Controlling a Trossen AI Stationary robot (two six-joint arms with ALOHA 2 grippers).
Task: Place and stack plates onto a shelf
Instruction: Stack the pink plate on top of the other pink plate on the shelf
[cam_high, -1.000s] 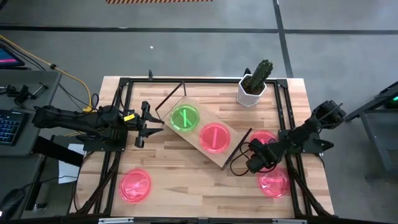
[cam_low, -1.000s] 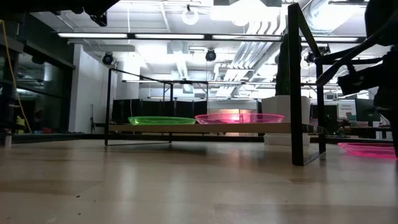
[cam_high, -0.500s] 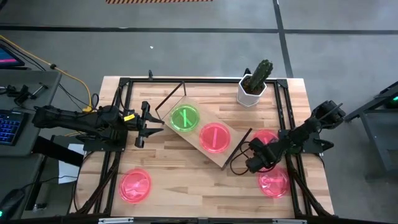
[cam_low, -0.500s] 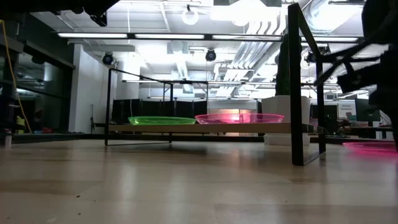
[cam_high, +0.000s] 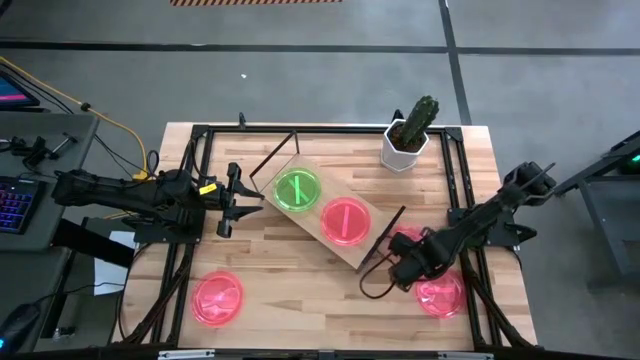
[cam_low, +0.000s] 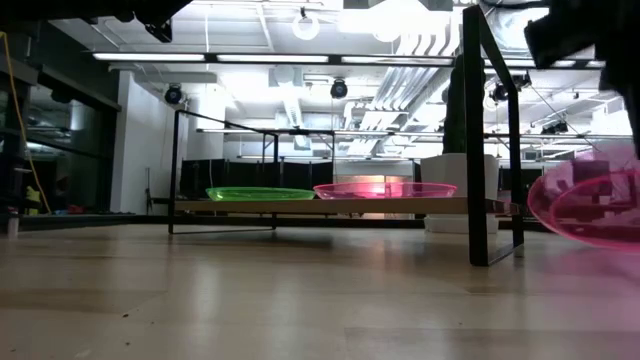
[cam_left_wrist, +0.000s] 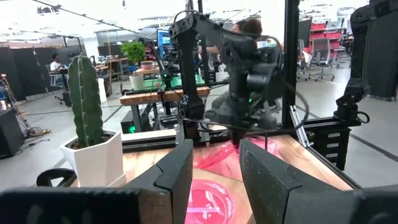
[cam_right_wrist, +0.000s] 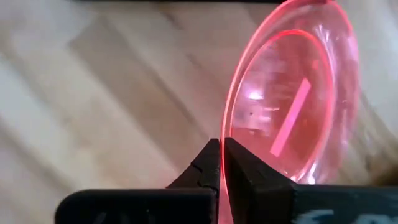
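The wooden counter (cam_high: 300, 290) fills the middle of the high view, framed by dark rails. The shelf (cam_high: 322, 208) lies slantwise across its centre, running from upper left to lower right. On the shelf board sit a green plate (cam_high: 297, 189) toward the upper left and a pink plate (cam_high: 346, 220) just beside it toward the lower right; in the low view they show side by side on the board, green (cam_low: 260, 193) at left, pink (cam_low: 385, 189) at right.

A potted cactus (cam_high: 408, 135) stands at the counter's upper right.

The left arm reaches in from the left edge, its claw (cam_high: 231, 200) parted, holding nothing, and hovering left of the shelf's upper-left end.

The right arm comes in from the right edge. Its claw (cam_high: 398, 268) is pinched shut on the rim of a raised pink plate (cam_right_wrist: 292, 106), which is tilted and lifted off the counter, just beside the shelf's lower-right end; in the low view this plate (cam_low: 590, 205) hangs at the right edge.

Another pink plate (cam_high: 440, 292) lies flat at the lower right, and one more pink plate (cam_high: 218, 298) lies at the lower left.
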